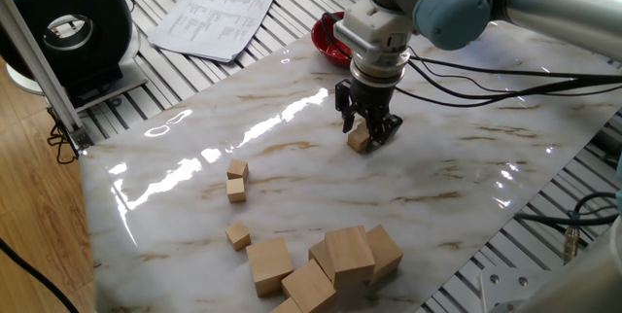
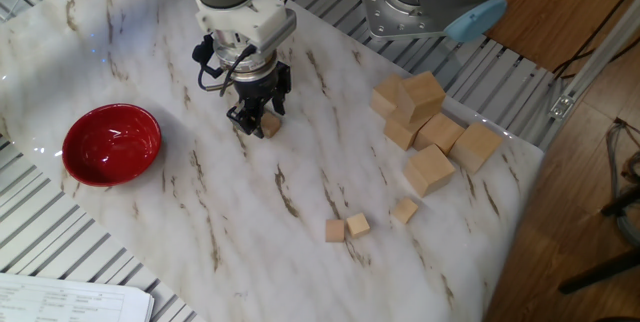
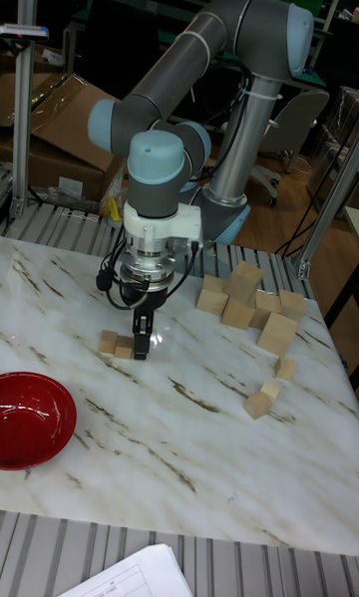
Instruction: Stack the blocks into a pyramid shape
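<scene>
**Setting a small block down on the table**

One fixed view: The gripper (image 1: 367, 130) points straight down over the far middle of the table (image 1: 457, 182). A small block (image 1: 360, 140) sits between its fingers and looks to be on the table. The jaws are open, one on each side of the block. They are letting go of it. The loose small blocks (image 1: 235, 190) lie well apart from it, nearer and to the left. The big cubes (image 1: 350, 253) are piled at the near edge.

The other fixed view: The small block (image 2: 268, 124) shows at the right of the fingers. A red bowl (image 2: 112, 142) is to the left. The block is a cube, so it has no long side. It sits flat, with its corners turned a bit away from the table's edges.

Tall fixed view: Two small blocks (image 3: 108, 342) sit side by side just left of the fingers. Which one is between the jaws cannot be told.

To do this step well, the gripper should probably open only a little and go straight up, so it does not bump the block. The bottom row needs blocks flat, close together and in one line.
</scene>
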You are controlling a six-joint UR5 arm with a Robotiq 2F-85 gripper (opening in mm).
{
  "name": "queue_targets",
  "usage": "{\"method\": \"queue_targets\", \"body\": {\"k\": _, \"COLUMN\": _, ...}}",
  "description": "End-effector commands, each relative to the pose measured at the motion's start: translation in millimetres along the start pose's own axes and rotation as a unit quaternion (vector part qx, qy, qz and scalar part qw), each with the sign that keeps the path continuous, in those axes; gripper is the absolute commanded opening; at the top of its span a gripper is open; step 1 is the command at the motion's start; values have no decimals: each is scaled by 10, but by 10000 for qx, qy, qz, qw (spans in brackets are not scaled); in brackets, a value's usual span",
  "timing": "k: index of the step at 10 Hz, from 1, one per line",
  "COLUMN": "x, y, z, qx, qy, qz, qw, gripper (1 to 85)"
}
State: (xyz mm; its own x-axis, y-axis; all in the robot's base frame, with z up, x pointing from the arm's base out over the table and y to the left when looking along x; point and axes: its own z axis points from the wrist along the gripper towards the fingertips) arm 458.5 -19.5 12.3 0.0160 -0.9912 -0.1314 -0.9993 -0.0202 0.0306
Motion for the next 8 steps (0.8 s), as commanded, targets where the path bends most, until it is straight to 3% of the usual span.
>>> {"method": "queue_targets", "body": {"k": 1, "x": -57, "y": -7, "z": -62, "qx": 38, "qy": -86, "qz": 104, "qw": 9999, "gripper": 573}}
{"method": "queue_targets", "body": {"k": 8, "x": -44, "y": -91, "z": -25, "qx": 176, "qy": -76, "qz": 52, "qw": 9998, "gripper": 523}}
